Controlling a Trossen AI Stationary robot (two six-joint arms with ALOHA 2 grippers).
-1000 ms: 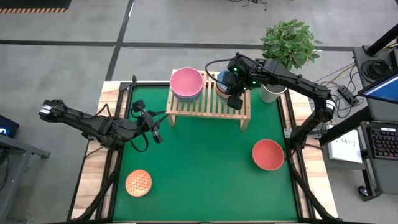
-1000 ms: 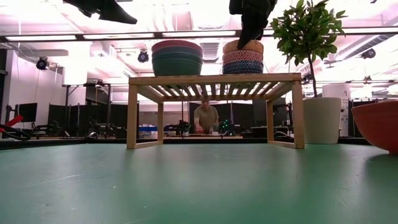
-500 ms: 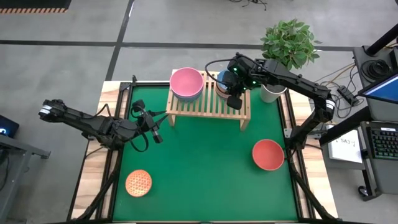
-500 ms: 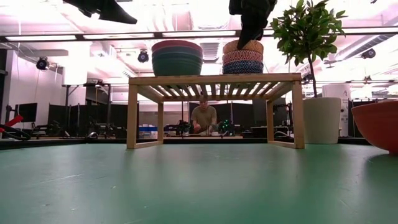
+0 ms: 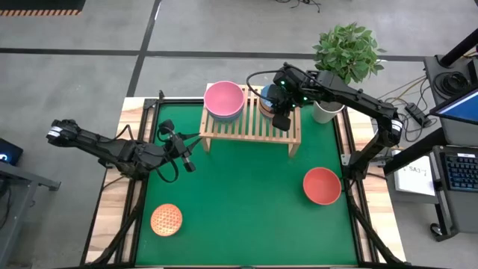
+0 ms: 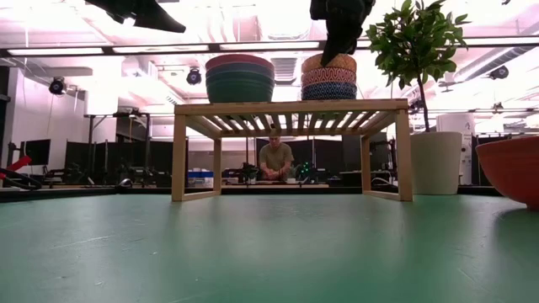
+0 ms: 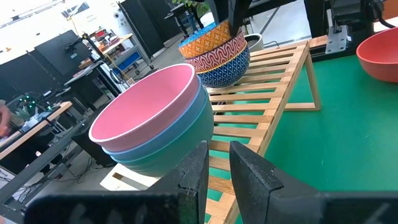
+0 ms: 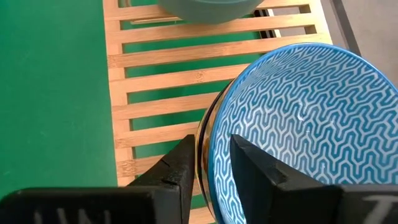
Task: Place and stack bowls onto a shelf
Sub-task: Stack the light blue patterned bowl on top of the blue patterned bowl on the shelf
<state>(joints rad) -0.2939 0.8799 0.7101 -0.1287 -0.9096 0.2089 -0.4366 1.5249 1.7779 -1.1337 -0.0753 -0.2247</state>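
Observation:
On the slatted wooden shelf (image 5: 250, 131) stand two stacks. The large one (image 5: 224, 99) shows pink on top, then slate blue, with dark green lowest in the low view (image 6: 240, 77). The small patterned stack (image 7: 217, 53) is topped by a bowl with a blue zigzag inside (image 8: 292, 118). My right gripper (image 8: 211, 146) is over this stack, opening at the top bowl's rim. My left gripper (image 5: 188, 164) hovers shut above the mat, left of the shelf, touching nothing. A red bowl (image 5: 322, 185) and an orange patterned bowl (image 5: 166, 220) sit on the mat. My right gripper is opening at the near part of the top small bowl's rim (image 8: 205, 140). One finger (image 8: 252, 165) is inside the bowl and one (image 8: 180, 165) outside. The fingers come from above, pointing down. The bowl sits level, nested on the stack on the shelf (image 6: 328, 63).
A white plant pot (image 5: 325, 110) with a leafy plant stands just right of the shelf, on the mat's back right corner. The shelf's middle and near slats (image 8: 155, 81) are bare. A person (image 6: 275, 158) shows in the room beyond the table. Green mat lies between shelf and loose bowls.

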